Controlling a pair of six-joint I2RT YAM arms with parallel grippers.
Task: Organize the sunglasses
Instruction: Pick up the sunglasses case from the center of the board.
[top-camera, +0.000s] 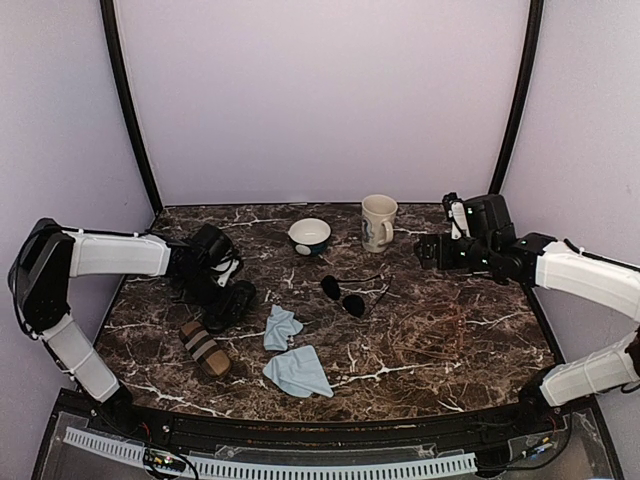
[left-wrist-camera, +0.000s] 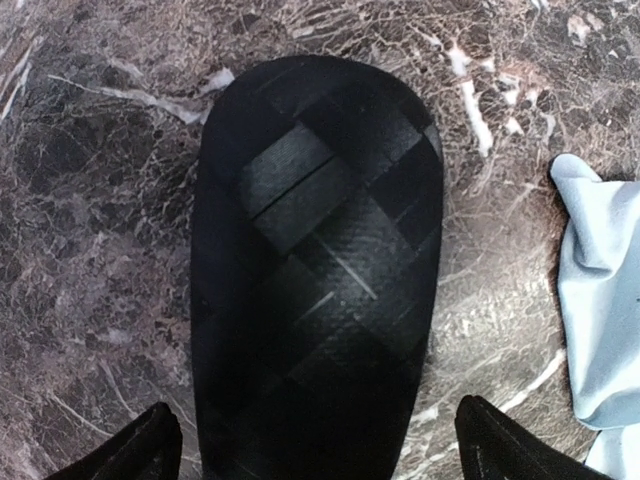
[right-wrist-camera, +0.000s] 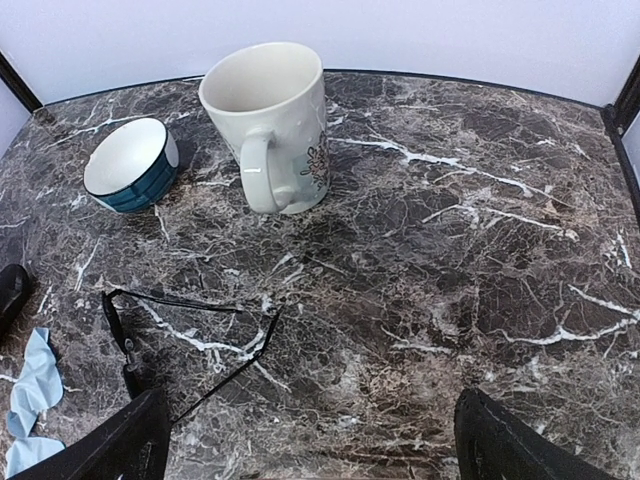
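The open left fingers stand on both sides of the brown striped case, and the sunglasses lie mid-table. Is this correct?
Not quite. The left wrist view shows the left gripper with open fingers flanking the black checkered case, not the brown striped case. The sunglasses do lie mid-table.

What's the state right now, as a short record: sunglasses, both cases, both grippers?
sunglasses: mid-table, arms unfolded, nothing touching them
black checkered case: flat on table, between left fingers
brown striped case: near-left on the table, lying free
left gripper: open, straddling black checkered case
right gripper: open, empty, right of mug
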